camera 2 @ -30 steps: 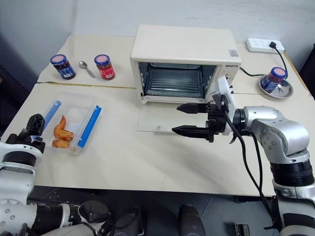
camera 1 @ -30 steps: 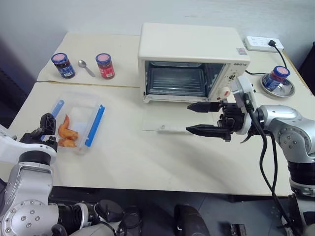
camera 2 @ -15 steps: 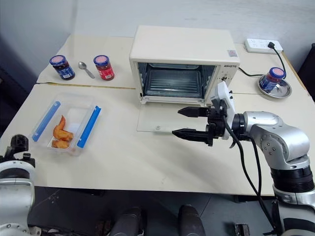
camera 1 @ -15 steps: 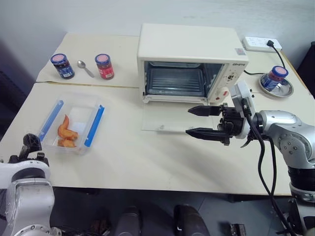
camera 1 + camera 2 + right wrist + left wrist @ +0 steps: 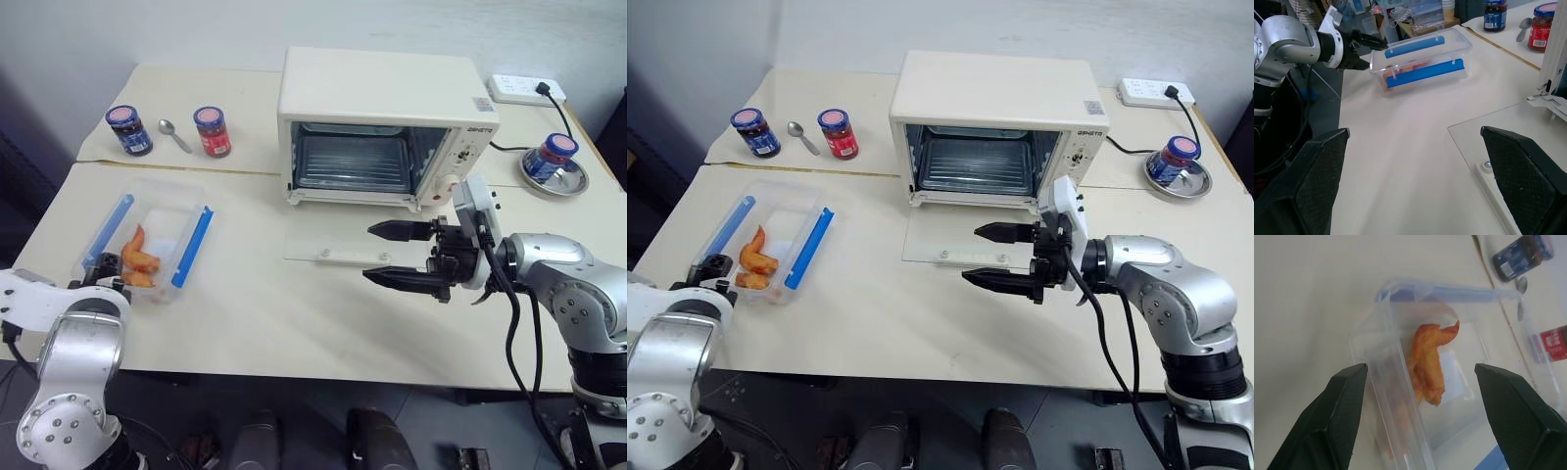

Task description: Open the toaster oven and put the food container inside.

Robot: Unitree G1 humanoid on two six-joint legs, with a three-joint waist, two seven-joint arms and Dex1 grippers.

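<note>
The toaster oven (image 5: 385,122) stands at the back of the tabletop (image 5: 294,323) with its glass door (image 5: 353,240) already dropped flat, so the opening step looks finished and what remains is getting the food container (image 5: 145,241) inside. That container sits well to the left of the oven, near the tabletop's front-left edge, orange fried pieces visible through the clear walls between its two blue clips. Over the last second the left pincer (image 5: 713,268) has swung down and in from beside the box to its near end; the left wrist view now shows its fingers (image 5: 1344,406) spread wide, straddling the container's near end without pressing on it. This reads as the approach to a grasp, with closing and lifting yet to come. The right pincer (image 5: 400,255) has stayed hovering, fingers wide and empty, just over the lowered door, where it might get in the way of the box's path.
</note>
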